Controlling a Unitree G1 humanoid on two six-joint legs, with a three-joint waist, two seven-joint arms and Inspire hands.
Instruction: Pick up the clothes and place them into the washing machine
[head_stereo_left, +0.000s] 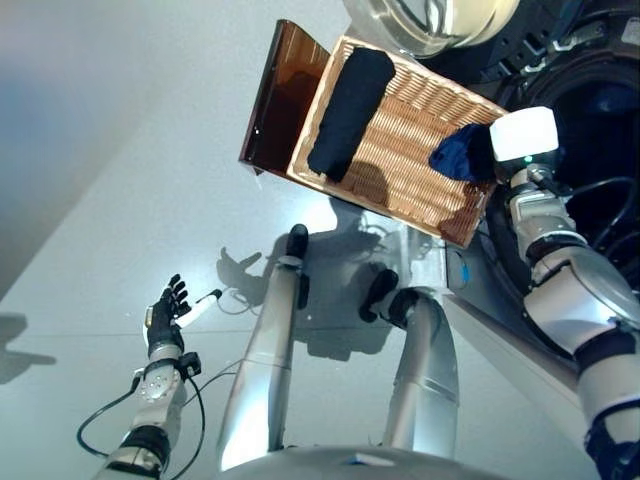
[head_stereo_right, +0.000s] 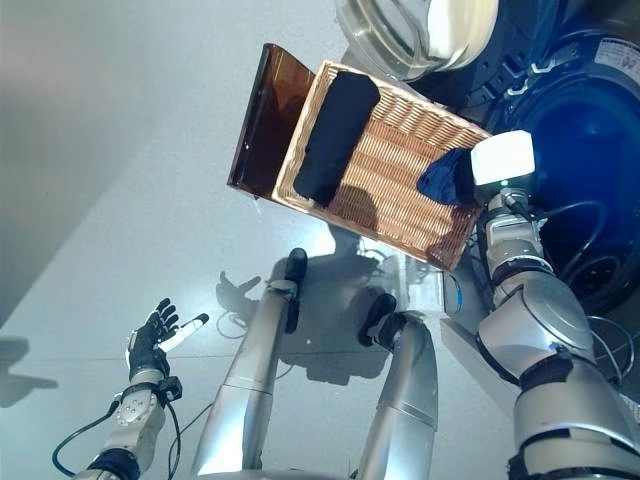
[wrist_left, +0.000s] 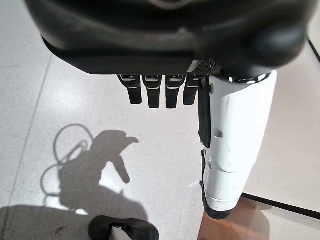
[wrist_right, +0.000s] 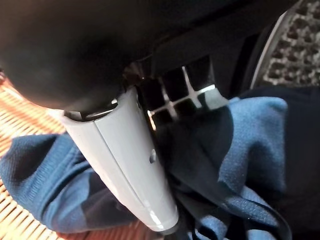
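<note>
Blue garment (wrist_right: 250, 150) in curled right robot hand (wrist_right: 145, 165)

The robot has silver-grey arms with black bands, a dark left hand (head_stereo_left: 165, 318) with a white thumb cover, and dark fingers (wrist_left: 150, 92).

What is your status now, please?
Right hand shut on blue garment at basket edge. Left hand open, idle. Black garment remains in basket.

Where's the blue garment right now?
The blue garment is at the wicker basket's right end in the head views, gripped by the right hand, beside the washing machine drum.
</note>
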